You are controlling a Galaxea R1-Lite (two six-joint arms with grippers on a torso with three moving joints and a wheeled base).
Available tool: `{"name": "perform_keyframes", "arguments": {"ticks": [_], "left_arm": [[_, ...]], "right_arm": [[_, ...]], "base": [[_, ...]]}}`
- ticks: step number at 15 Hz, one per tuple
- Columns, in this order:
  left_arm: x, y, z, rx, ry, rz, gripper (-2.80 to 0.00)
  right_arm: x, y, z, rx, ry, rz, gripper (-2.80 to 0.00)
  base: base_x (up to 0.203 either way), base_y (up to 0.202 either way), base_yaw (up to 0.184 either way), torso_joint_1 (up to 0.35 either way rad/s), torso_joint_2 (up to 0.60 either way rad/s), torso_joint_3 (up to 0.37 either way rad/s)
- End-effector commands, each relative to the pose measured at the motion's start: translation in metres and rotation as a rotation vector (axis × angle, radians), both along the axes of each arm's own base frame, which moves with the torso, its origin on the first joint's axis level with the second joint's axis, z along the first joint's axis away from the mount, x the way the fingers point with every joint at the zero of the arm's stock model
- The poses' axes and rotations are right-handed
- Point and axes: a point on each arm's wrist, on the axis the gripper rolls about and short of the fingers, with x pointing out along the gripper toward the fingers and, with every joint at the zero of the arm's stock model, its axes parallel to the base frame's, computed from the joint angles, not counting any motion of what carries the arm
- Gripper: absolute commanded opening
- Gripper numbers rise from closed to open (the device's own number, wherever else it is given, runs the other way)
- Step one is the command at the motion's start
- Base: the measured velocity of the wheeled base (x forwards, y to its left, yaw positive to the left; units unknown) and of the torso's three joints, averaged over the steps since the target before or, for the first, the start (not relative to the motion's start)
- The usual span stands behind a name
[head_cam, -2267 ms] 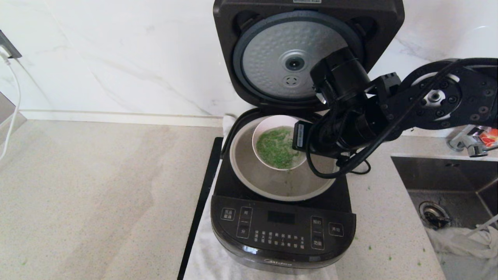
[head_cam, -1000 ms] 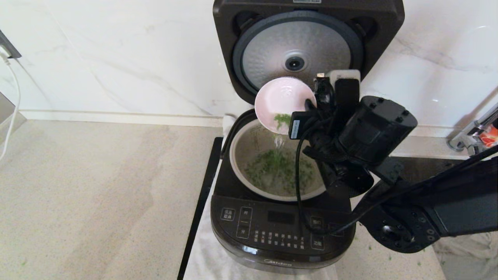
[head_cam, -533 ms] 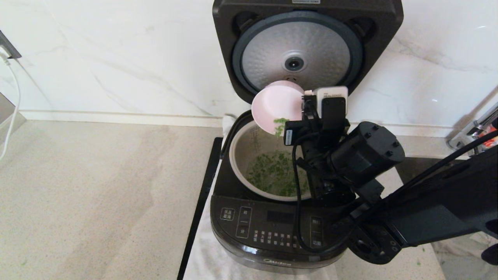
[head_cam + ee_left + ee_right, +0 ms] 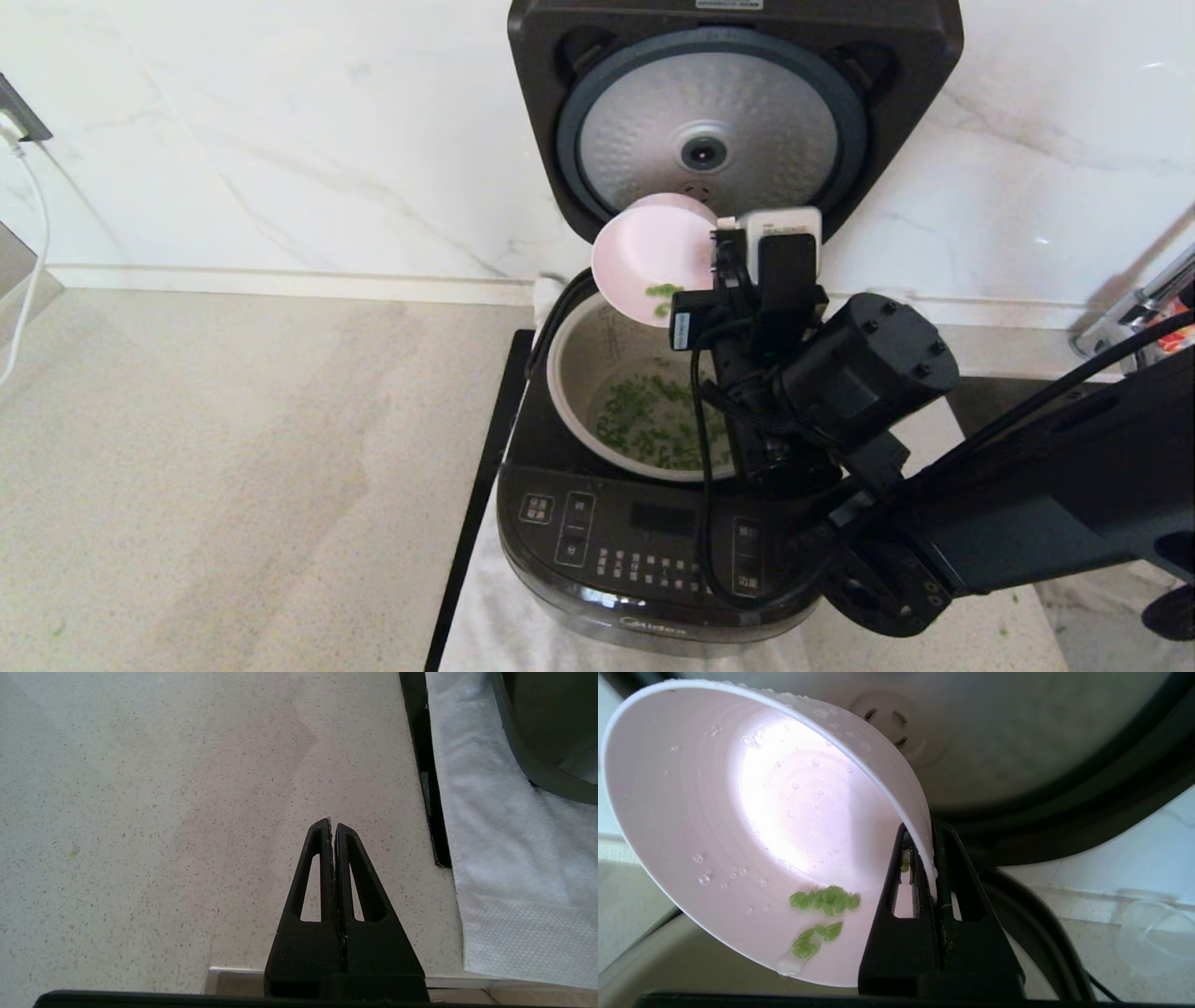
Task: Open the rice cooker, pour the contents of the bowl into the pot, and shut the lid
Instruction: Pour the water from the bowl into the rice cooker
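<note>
- Above the back rim of the pot (image 4: 571, 373), the right gripper (image 4: 926, 833) is clamped on the rim of the bowl (image 4: 644, 252), one finger inside the wall and one outside, as the right wrist view shows.
- The bowl is held tipped steeply on edge, its mouth turned toward the front of the cooker and its lowest lip hanging over the pot; it is judged to touch neither the pot nor the lid (image 4: 738, 56).
- Only a few green bits (image 4: 824, 903) and some water drops are seen clinging near the bowl's low lip; most of the contents of the bowl (image 4: 644, 425) are already lying in the pot.
- The lid is stood upright at the back of the rice cooker (image 4: 653, 551), its dimpled inner plate facing forward, so the opening step is judged done.
- The pouring is judged nearly finished; what is left is to shed the last bits, carry the bowl clear and swing the lid down shut.
- The rice cooker is seated on a white cloth (image 4: 495, 868) toward the right side of the counter (image 4: 233, 467), beside the sink at the right edge.
- The left gripper (image 4: 332, 828) is parked with its fingers pressed together over bare counter, left of the cloth, holding nothing.
</note>
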Motion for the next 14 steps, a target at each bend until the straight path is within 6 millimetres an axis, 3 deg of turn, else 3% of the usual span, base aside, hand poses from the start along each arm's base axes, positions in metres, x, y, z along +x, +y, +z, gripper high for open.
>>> {"name": "perform_keyframes", "arguments": {"ticks": [1,8,14], "left_arm": [[0.0,0.0,0.0,0.0,0.0,-0.001,-2.8],[0.0,0.0,0.0,0.0,-0.001,0.0,-2.8],[0.0,0.0,0.0,0.0,0.0,-0.001,-2.8]], "right_arm": [[-0.006,-0.002,0.017,0.057,-0.017,-0.038,-2.8],[-0.023,-0.005,0.051,0.033,0.243,0.038,-2.8],[-0.032,-0.023,0.094,0.174,0.5,0.163,-2.8]], "base": [[0.0,0.0,0.0,0.0,0.0,0.0],[0.0,0.0,0.0,0.0,0.0,0.0],[0.0,0.0,0.0,0.0,0.0,0.0]]}}
